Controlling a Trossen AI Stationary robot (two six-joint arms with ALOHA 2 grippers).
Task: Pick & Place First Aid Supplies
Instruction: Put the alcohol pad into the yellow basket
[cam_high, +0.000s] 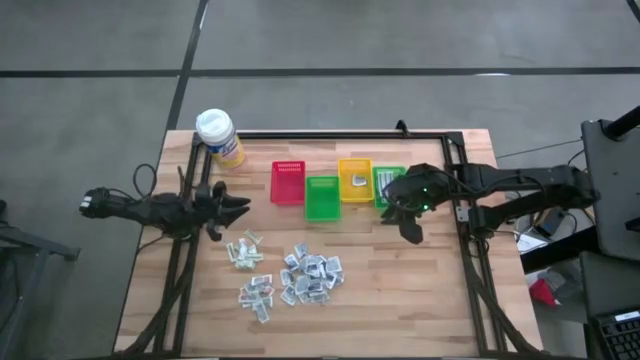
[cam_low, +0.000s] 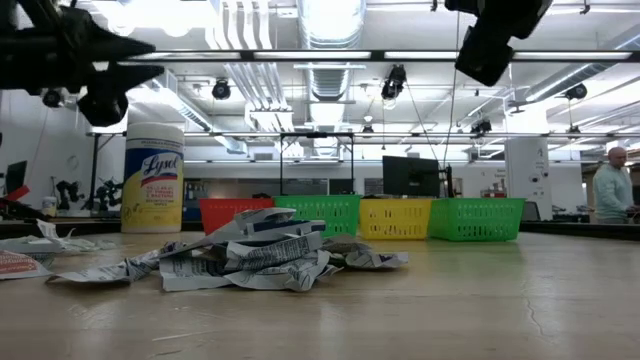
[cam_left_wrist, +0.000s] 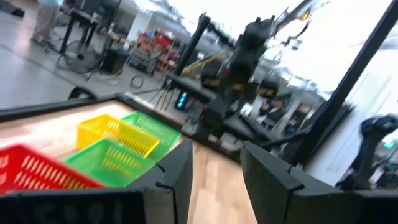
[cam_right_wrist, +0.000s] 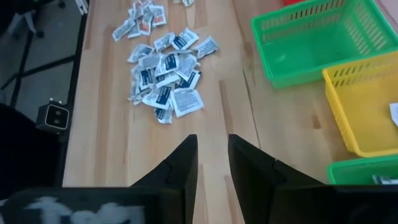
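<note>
The first aid supplies (cam_high: 300, 275) lie in loose heaps at lower centre of the high view: tiny flat packets, white with blue print, some silvery and crinkled. They look feather-light, limp and slick, so a pinch across one packet's edge at the rim of a heap seems the safest hold. The right gripper (cam_right_wrist: 213, 163) hovers over bare wood near the green bin (cam_high: 321, 198) at centre right, fingers slightly apart, nothing between them. The left gripper (cam_left_wrist: 216, 180) waits at centre left, jaws parted and empty, above the table
</note>
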